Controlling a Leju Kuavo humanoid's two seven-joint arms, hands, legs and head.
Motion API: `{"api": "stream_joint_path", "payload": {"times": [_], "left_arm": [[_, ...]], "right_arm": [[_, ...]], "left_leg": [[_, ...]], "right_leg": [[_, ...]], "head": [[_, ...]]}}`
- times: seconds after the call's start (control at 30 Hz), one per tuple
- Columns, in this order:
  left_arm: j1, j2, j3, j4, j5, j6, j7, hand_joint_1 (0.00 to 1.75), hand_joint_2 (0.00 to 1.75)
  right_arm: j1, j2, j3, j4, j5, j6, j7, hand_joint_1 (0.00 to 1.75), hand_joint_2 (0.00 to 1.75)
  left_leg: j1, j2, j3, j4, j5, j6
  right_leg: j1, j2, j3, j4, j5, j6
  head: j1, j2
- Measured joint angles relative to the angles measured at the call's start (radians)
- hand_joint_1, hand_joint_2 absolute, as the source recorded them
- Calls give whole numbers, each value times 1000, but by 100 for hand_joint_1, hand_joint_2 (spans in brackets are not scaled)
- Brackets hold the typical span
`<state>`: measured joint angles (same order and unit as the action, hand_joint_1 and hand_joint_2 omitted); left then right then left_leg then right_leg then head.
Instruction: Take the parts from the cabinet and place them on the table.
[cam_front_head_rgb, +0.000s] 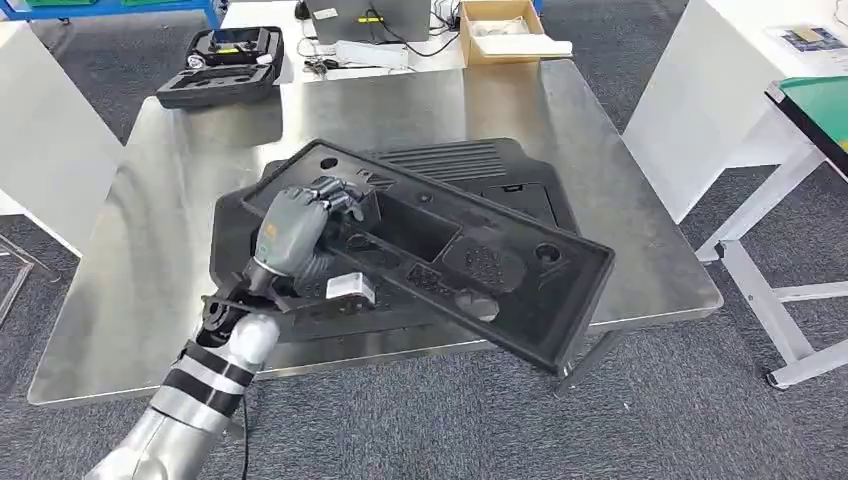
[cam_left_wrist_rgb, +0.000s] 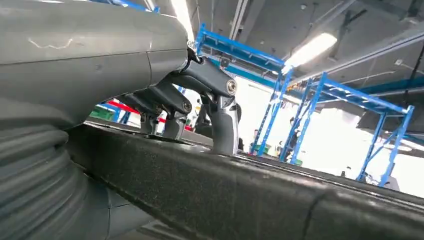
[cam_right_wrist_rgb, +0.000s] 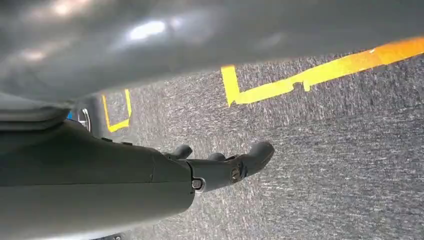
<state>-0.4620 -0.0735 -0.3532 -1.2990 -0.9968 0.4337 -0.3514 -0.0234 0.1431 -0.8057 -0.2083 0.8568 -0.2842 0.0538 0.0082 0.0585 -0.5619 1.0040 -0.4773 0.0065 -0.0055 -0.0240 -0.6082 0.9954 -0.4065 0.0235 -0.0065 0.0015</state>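
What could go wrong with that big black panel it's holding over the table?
The left hand grips the long black panel near one end only, so the far end could sag or twist free. That end overhangs the metal table edge; released here, it might tip off. It also lies across another black part and could shove it.

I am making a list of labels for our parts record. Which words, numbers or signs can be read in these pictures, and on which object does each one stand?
No text can be read in any view.
White label on the long black plastic panel held by the left hand: too small.
Small orange mark on that hand: unreadable.
Black open case beyond the steel table: markings blurred.
Yellow floor tape: lines, no letters.
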Motion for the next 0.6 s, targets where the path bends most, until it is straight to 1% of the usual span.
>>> {"api": "stream_joint_path", "payload": {"times": [0.1, 0.23, 0.6], "left_arm": [[-27, -13, -3, 40, -18, -2, 12, 175, 175], [-80, -41, -15, 121, -54, -1, 37, 175, 175], [-238, -130, -45, 381, -125, 26, 82, 175, 175]], "right_arm": [[0, 0, 0, 0, 10, 2, 3, 0, 0], [-1, 0, 1, 0, 31, 10, 8, 0, 0], [-2, -1, 16, 0, 71, 26, 14, 0, 0]], "left_leg": [[-1, 0, 0, 0, 0, 0], [-1, -1, 0, 0, 0, 0], [-2, -2, 0, 0, 0, 0]], "right_leg": [[-1, 0, 0, 0, 0, 0], [-2, 0, 0, 0, 0, 0], [-2, 0, 0, 0, 0, 0]], "head": [[-1, 0], [-1, 0], [0, 0]]}}
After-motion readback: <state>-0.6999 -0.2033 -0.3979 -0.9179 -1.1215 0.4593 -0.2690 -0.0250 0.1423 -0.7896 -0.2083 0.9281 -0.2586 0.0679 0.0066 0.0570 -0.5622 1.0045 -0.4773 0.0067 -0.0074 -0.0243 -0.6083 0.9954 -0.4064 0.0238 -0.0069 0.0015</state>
